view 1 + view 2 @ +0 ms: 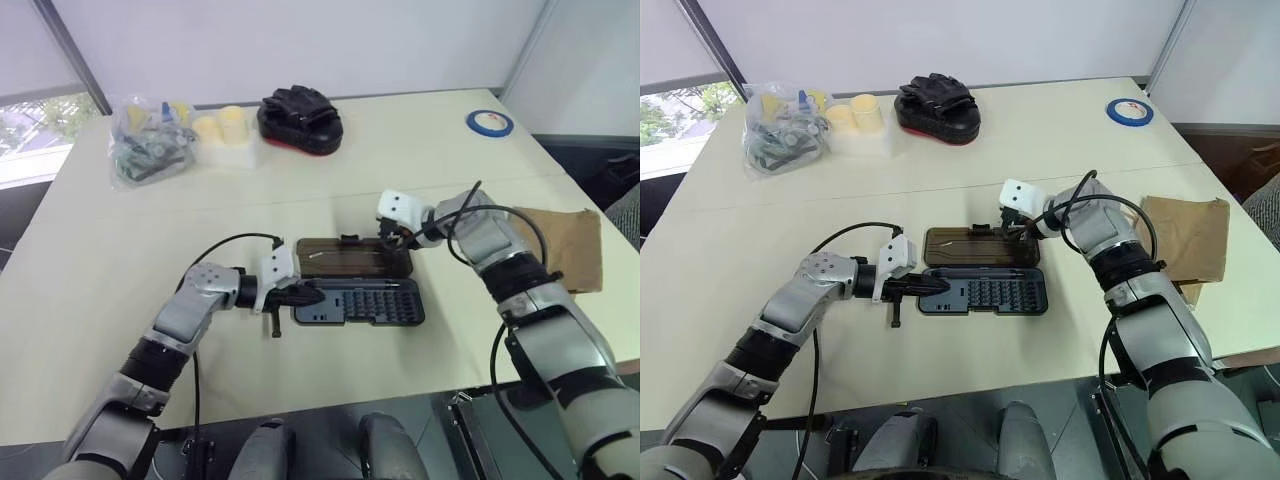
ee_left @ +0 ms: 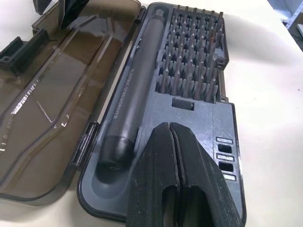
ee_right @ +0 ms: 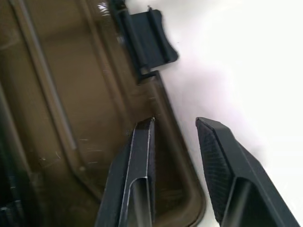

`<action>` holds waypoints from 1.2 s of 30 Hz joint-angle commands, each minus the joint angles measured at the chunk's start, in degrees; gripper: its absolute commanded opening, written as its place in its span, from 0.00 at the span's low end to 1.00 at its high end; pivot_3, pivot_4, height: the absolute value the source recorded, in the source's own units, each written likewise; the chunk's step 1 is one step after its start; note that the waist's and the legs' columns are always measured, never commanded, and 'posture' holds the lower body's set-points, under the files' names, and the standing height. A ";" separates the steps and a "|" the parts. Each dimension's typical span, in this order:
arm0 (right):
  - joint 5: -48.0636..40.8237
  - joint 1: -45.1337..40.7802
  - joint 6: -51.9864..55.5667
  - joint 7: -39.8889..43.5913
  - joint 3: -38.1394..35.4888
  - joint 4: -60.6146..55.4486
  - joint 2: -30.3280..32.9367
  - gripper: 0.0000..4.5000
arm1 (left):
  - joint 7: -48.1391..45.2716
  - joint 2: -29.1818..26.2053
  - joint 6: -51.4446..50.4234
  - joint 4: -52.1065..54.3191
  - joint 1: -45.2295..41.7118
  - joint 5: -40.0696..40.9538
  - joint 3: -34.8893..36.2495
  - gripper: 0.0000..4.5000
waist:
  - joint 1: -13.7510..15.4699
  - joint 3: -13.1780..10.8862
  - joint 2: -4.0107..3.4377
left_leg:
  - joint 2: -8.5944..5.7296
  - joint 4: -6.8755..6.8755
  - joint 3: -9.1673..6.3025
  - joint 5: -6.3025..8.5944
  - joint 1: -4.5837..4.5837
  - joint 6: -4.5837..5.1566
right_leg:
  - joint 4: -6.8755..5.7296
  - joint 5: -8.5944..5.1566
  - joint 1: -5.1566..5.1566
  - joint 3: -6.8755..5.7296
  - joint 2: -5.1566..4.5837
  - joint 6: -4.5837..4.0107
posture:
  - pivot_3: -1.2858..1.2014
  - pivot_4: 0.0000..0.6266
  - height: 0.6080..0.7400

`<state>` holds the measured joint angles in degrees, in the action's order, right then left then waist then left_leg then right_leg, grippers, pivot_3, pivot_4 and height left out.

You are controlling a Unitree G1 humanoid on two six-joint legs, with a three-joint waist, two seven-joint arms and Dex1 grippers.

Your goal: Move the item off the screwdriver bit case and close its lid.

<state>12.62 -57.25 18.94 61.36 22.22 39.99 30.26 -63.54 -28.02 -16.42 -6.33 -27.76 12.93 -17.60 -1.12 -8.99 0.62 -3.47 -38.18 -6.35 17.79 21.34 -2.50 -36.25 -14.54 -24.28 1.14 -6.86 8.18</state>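
Grey screwdriver bit case (image 1: pixel 362 301) lies open, holding bits (image 2: pixel 191 56) and driver (image 2: pixel 132 94).

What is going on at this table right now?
A two-armed robot is working on an open bit case. The paper bag already lies off to its right. The lid still lies flat open. The left tool, shut, presses on the tray's end; the right tool, open, straddles the lid's far edge.

Before you, the cream surface (image 1: pixel 970 160) carries the open screwdriver bit case (image 1: pixel 983 290) centrally, a kraft paper bag (image 1: pixel 1188 236) rightward, and tape roll (image 1: pixel 1129 111), mitt (image 1: pixel 937 103), cups (image 1: pixel 855 115), and a bag of parts (image 1: pixel 783 135) along the far edge.
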 commanded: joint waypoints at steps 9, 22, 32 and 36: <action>4.07 -2.04 -6.45 0.62 2.76 16.45 -1.16 0.01 | 0.95 0.68 1.13 -1.08 -0.14 -1.52 0.76 0.00 | 0.04 0.72 0.14 | 0.00 -0.01 -0.02 -0.02 -0.17 -0.04 | 0.00 0.00 0.22 -0.02 0.02 0.00 | 0.52 0.24 1.00; 9.02 -1.88 -17.55 -4.12 4.90 14.93 0.34 0.01 | 2.19 0.62 -0.02 -0.50 -0.23 -0.50 2.77 0.00 | -0.04 0.74 0.13 | 0.00 0.14 -0.20 0.15 -0.97 0.25 | 0.16 -0.01 1.01 -0.05 0.03 -0.01 | 0.52 0.24 1.00; 14.97 8.19 -20.71 -13.60 2.87 -13.57 6.36 0.01 | 7.74 2.79 -6.42 -2.10 -5.73 4.27 11.28 0.00 | 0.24 0.66 0.04 | -0.01 0.12 -0.22 0.01 -0.68 0.02 | 0.12 -0.01 0.72 -0.04 0.02 -0.01 | 0.52 0.24 1.00; 18.09 13.80 -17.73 -16.79 1.51 -26.18 7.59 0.01 | 11.00 3.37 -8.08 -4.17 -9.21 6.09 15.86 0.00 | 0.10 0.66 0.05 | 0.00 0.06 -0.20 -0.01 0.03 -0.02 | 0.05 0.00 -0.02 -0.03 0.02 0.00 | 0.52 0.24 1.00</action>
<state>28.50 -44.68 0.29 45.96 23.97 18.17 37.24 -54.07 -24.54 -23.94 -10.57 -35.06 17.37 -5.02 -1.02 -8.33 0.67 -3.47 -38.17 -6.55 17.77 21.52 -2.54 -36.25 -14.55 -24.47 1.11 -6.84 8.18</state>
